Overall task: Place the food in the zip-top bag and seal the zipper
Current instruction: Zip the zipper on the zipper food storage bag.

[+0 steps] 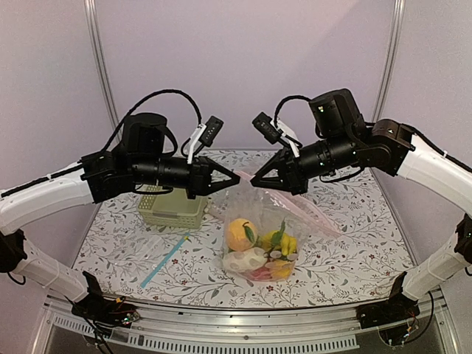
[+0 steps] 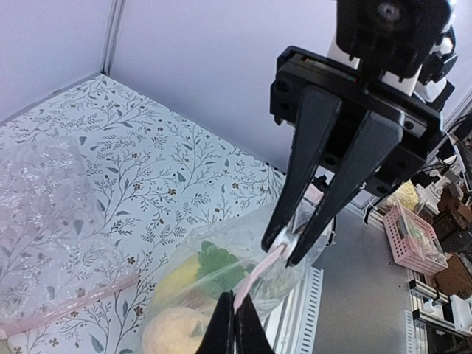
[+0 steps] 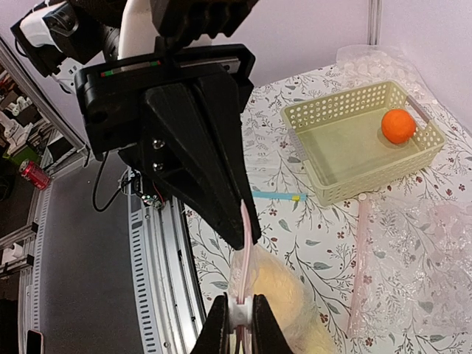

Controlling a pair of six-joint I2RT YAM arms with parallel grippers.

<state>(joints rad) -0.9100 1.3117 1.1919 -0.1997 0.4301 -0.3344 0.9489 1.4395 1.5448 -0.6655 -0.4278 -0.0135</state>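
Observation:
The zip-top bag hangs between my two grippers, its bottom resting on the table. It holds the food: a peach-coloured fruit, a banana, greens and others. My left gripper is shut on the pink zipper at one end; it shows in its own wrist view. My right gripper is shut on the white slider of the zipper, close to the left one. One orange lies in the basket.
The pale green lattice basket stands behind the left arm, also in the right wrist view. A flat clear bag with a blue strip lies in front of it. A second crinkly bag with a pink strip lies behind the held bag.

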